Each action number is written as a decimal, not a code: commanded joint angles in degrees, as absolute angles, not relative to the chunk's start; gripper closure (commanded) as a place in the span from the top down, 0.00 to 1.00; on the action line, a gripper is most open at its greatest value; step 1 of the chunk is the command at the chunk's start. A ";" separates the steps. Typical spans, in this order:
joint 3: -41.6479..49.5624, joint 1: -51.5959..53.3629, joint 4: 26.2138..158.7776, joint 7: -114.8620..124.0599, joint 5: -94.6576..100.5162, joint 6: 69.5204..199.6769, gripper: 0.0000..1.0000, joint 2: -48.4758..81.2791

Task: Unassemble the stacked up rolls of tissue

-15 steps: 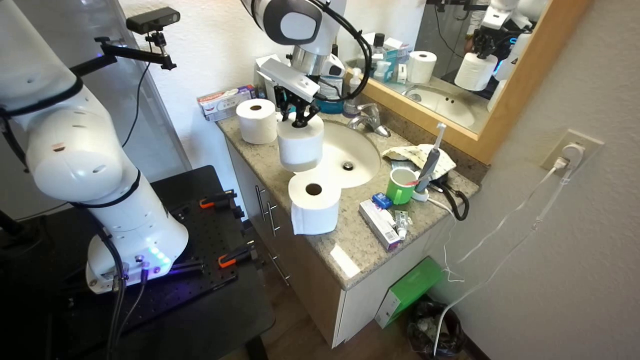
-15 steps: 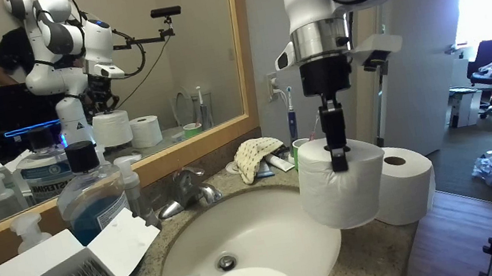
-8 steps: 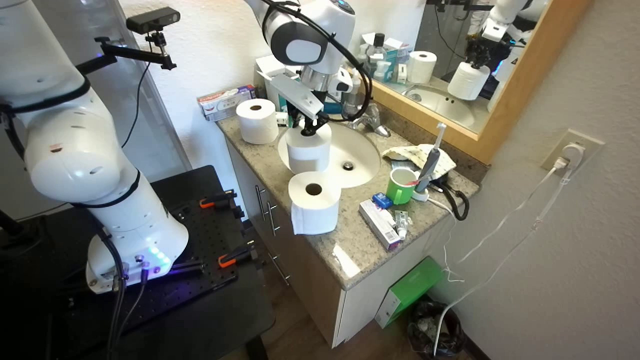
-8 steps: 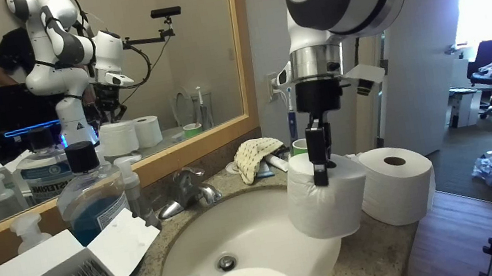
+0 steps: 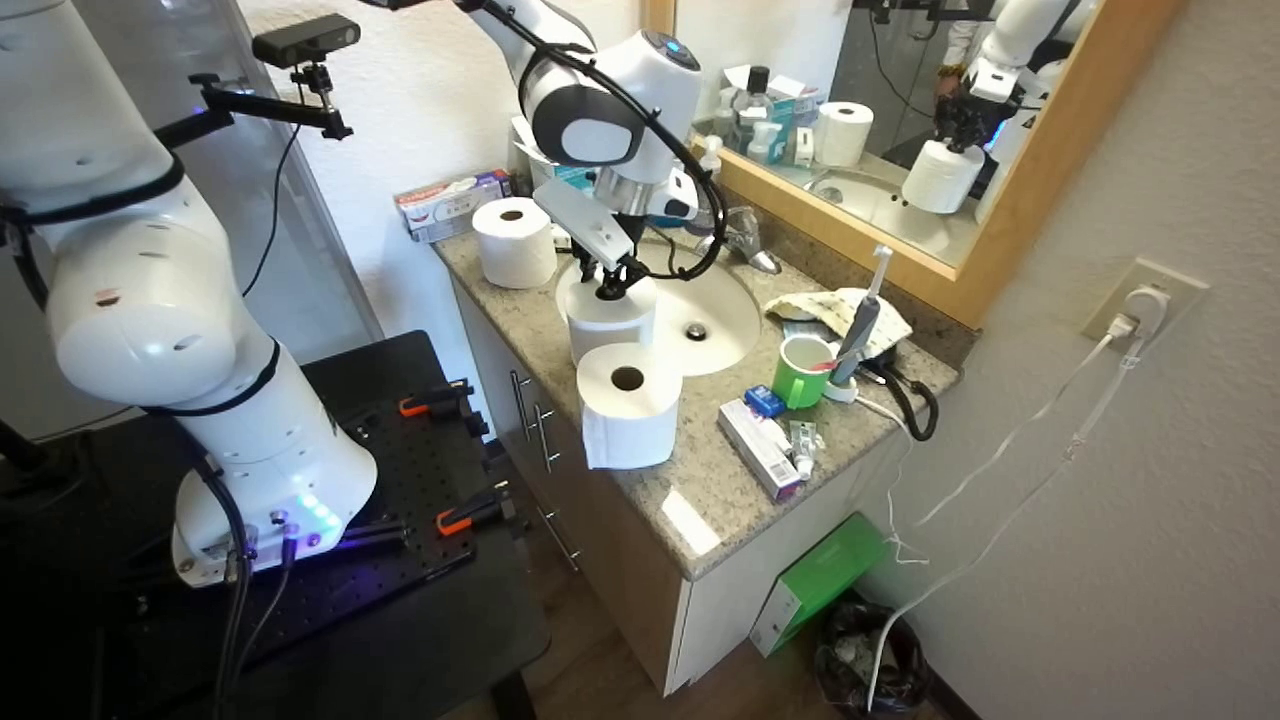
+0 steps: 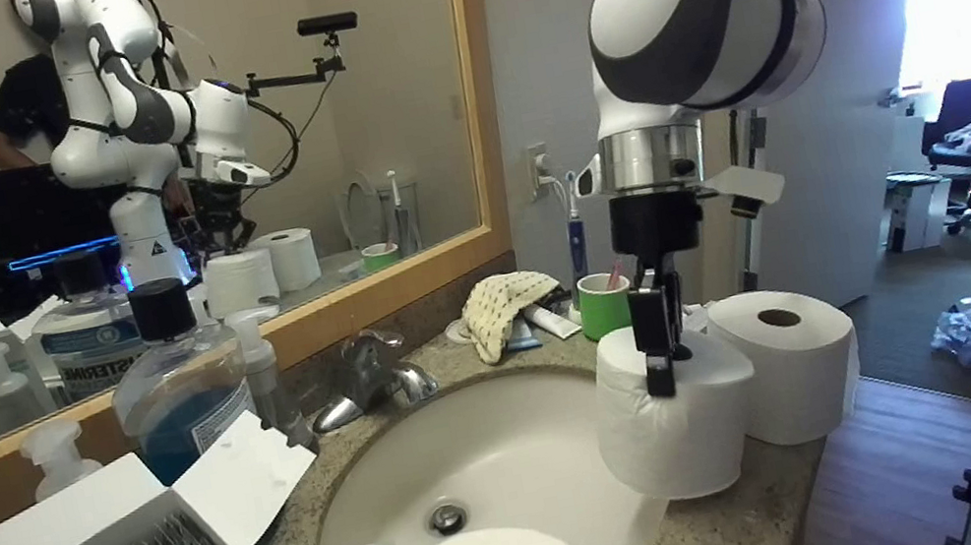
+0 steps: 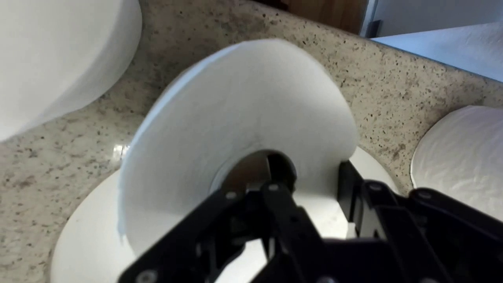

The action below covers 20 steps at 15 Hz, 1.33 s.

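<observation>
1. Tissue roll (image 5: 515,248) at left in both exterior views: upright on the tabletop (image 5: 525,320), well apart from the others, nothing on top.
2. Middle roll (image 6: 681,443): in the pincer (image 6: 672,366), which is clamped on its wall, one finger down the core (image 7: 244,173), one outside. It's at the sink (image 6: 528,455) edge; can't tell if the base touches down.
3. Handling guess for it: light, soft, grippy paper; squashes and tears easily. Wall pinch looks right; squeeze just enough to stop swinging.
4. Right roll (image 6: 795,383): upright on the tabletop, just beside the middle one; touching or not, can't tell. Lower straight, avoid knocks.
</observation>
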State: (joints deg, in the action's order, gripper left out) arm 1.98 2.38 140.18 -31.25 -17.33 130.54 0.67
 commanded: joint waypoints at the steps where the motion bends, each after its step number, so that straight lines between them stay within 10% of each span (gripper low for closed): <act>1: 1.92 0.50 148.66 -36.40 -18.34 134.14 0.11 -4.73; 20: 2.53 1.92 151.92 -39.95 -13.98 133.10 0.11 -7.68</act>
